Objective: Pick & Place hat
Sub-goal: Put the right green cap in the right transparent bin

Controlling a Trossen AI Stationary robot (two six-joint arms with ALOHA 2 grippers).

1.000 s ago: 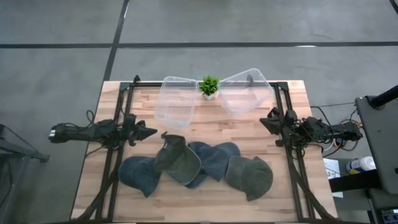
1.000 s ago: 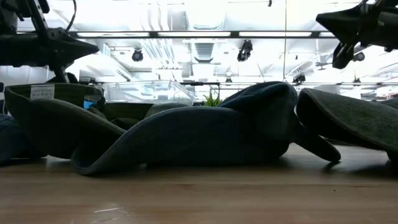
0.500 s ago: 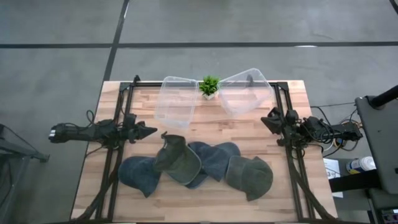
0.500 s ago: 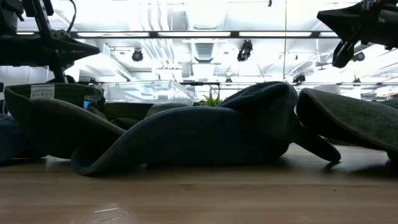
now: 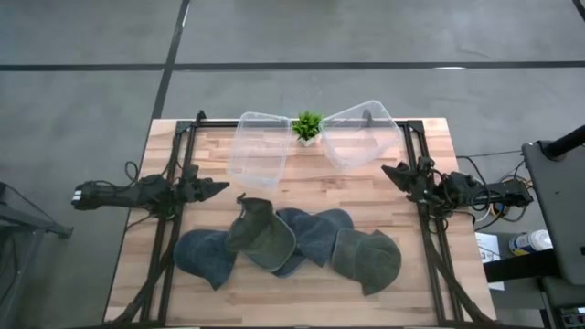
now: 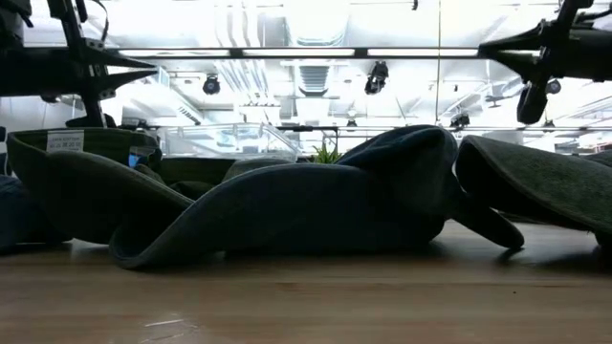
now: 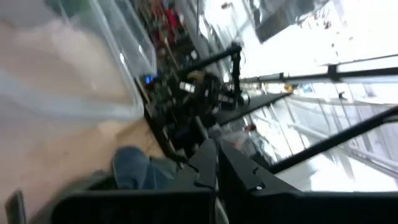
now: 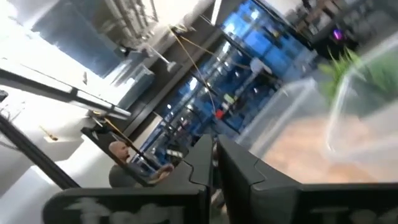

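My left gripper [image 5: 222, 186] hangs above the wooden table [image 5: 164, 146] at its left side, tips pressed together and gripping nothing; my right gripper [image 5: 388, 170] mirrors it at the right side, likewise closed and empty, its fingers [image 8: 214, 158] meeting in a point in the wrist view. Four hats lie in an overlapping row across the front half of the table, between my two arms; a blue hat [image 5: 203, 258] sits at the left end, an olive hat [image 5: 262, 238] lies partly over it, a second blue hat [image 5: 315, 231] comes next, and a second olive hat [image 5: 367, 260] closes the row on the right. Neither gripper touches any hat; both stand well apart from the row, nearer the table's edges. At the far edge two clear plastic bins [image 5: 259, 146] stand tilted toward each other, the right bin [image 5: 362, 133] angled the opposite way; a small green plant [image 5: 307, 126] sits between them. From table height the hats fill the foreground, the olive one at left [image 6: 76, 186] showing a white label inside its brim.
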